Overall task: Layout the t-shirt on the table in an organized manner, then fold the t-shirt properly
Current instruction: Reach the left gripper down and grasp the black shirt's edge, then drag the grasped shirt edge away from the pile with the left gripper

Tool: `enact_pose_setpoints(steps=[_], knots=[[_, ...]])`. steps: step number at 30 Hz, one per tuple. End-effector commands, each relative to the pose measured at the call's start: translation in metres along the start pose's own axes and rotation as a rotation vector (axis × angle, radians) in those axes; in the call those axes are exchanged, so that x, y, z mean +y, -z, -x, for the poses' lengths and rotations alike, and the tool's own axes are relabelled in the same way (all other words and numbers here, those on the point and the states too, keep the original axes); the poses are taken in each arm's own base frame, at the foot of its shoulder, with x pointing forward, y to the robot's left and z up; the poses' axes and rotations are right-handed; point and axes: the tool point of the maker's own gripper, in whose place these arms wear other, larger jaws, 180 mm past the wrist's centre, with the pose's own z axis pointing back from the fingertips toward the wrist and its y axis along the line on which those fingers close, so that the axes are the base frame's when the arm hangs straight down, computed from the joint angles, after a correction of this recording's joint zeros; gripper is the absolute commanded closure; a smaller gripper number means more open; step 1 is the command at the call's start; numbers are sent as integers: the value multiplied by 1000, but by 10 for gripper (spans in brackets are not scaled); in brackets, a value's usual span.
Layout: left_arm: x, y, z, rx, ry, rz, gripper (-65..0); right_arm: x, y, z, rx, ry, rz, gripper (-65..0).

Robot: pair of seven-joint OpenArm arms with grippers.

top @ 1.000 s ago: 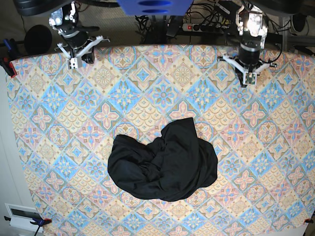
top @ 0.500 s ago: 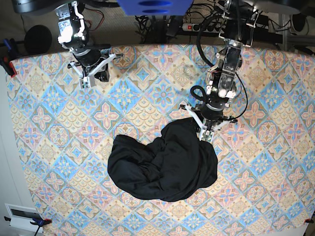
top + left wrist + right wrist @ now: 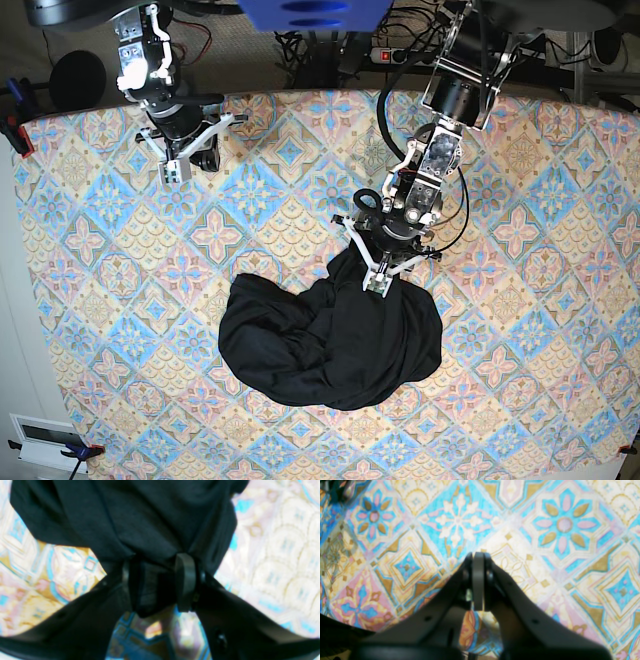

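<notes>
The black t-shirt (image 3: 330, 335) lies crumpled in a heap on the patterned table (image 3: 120, 280), a little front of centre. My left gripper (image 3: 380, 272) is down at the heap's far edge. In the left wrist view its jaws stand apart, open, and a fold of the t-shirt (image 3: 150, 517) sits between the fingers (image 3: 185, 580). My right gripper (image 3: 185, 160) hovers over the far left of the table, away from the shirt. The right wrist view shows this gripper (image 3: 478, 555) shut on nothing, with only tablecloth (image 3: 557, 525) below.
A power strip (image 3: 400, 55) and cables lie behind the table's far edge. A red clamp (image 3: 15, 135) grips the left edge, and a white box (image 3: 40, 435) sits off the front left corner.
My left arm has swung from the far right of the table down to the shirt's far edge and its jaws have opened. The right arm shifted slightly forward and right.
</notes>
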Motion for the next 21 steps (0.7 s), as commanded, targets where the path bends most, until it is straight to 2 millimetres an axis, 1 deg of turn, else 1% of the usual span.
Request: enact_pose_setpoints(steps=[1, 4, 6, 7, 8, 9, 11, 12, 13, 14, 15, 16, 17, 19, 21], knots=[[-3, 2, -7, 0, -30, 23, -252, 1, -3, -9, -35, -9, -8, 0], [-4, 9, -7, 21, -120, 74, -254, 1, -2, -9, -33, -9, -7, 0], [-6, 10, -8, 23, -146, 92, -239, 1, -2, -9, -33, -9, -7, 0], [-3, 10, -7, 25, -150, 91, -221, 1, -2, -9, -33, -9, -7, 0], [0, 9, -8, 23, -152, 87, -194, 1, -2, -9, -33, -9, -7, 0], [3, 9, -8, 22, -157, 83, -145, 1, -2, -9, -33, -9, -7, 0], [13, 8, -12, 5, -149, 65, -19, 1, -2, -9, -33, -9, -7, 0], [22, 5, -18, -12, -145, 50, 0, 1, -2, -9, -35, -10, -9, 0], [31, 1, -24, -34, -145, 35, 0, 1, -2, -9, -35, -10, -9, 0], [39, -6, -26, -51, -150, 23, -1, 1, -2, -9, -35, -10, -9, 0], [49, -16, -28, -81, -158, 7, -8, 2, -2, -10, -36, -10, -10, 0], [62, -27, -34, -114, -157, -14, 0, 3, -2, -10, -35, -11, -12, 0], [74, -41, -40, -155, -154, -36, 0, 7, -1, -8, -32, -13, -24, 0], [98, -70, -47, -220, -141, -85, 0, 16, 0, -5, -24, -17, -47, 0], [116, -93, -52, -265, -127, -126, 0, 23, 4, -15, -46, -27, -67, 0]])
